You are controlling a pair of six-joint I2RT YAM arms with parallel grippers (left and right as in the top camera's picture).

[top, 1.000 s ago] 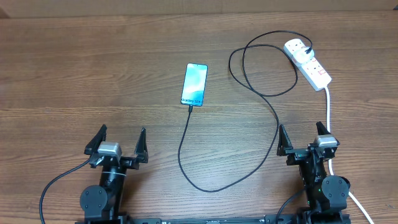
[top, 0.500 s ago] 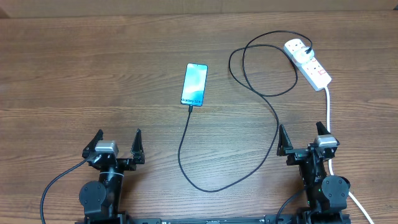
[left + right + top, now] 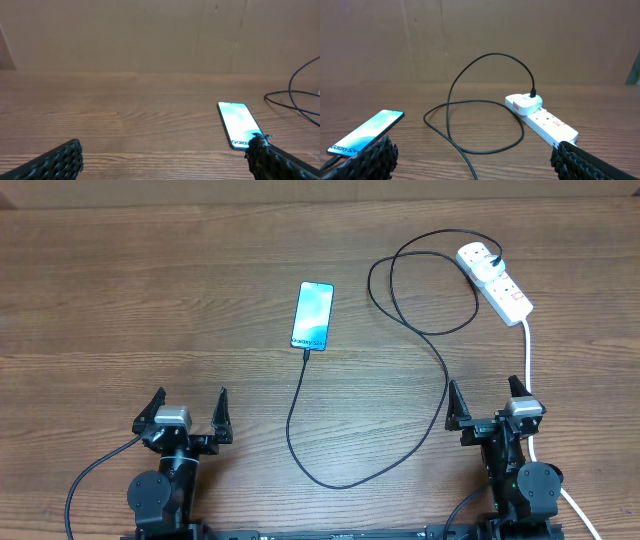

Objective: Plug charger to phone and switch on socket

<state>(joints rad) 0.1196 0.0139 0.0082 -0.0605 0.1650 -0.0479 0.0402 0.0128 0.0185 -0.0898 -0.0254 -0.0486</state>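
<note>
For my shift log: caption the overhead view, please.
Charger runs from phone to socket; left gripper and right gripper open, apart from both.

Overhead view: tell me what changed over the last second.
The left gripper drew back a little toward its base with its jaws open, then held there. Nothing was grasped or released. The right gripper, also open, did not move. The phone, black cable and power strip stayed where they were.
</note>
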